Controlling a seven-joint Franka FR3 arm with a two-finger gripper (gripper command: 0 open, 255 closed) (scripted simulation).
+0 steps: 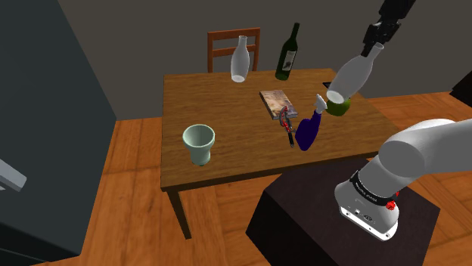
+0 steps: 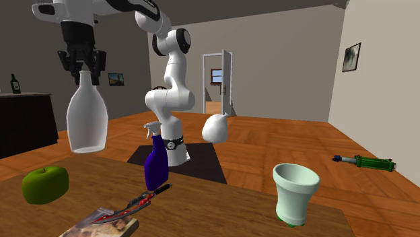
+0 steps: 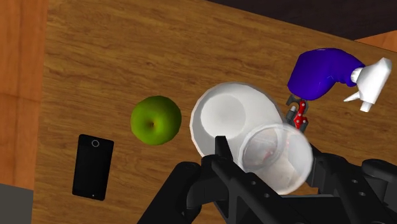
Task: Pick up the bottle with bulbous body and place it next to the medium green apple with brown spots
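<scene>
My black gripper is shut on the narrow neck of a pale, see-through bottle with a wide rounded body. The bottle hangs upright in the air over the wooden table. A green apple lies on the table just below and beside the bottle's base, partly covered by it. In the second exterior view the gripper carries the bottle well above the apple. In the wrist view the gripper clasps the bottle, and the apple lies close beside the bottle's base.
A blue spray bottle, a red-handled tool and a book lie near the apple. A black phone lies beyond the apple. A pale green cup, another white bottle, a dark wine bottle and a chair stand further off.
</scene>
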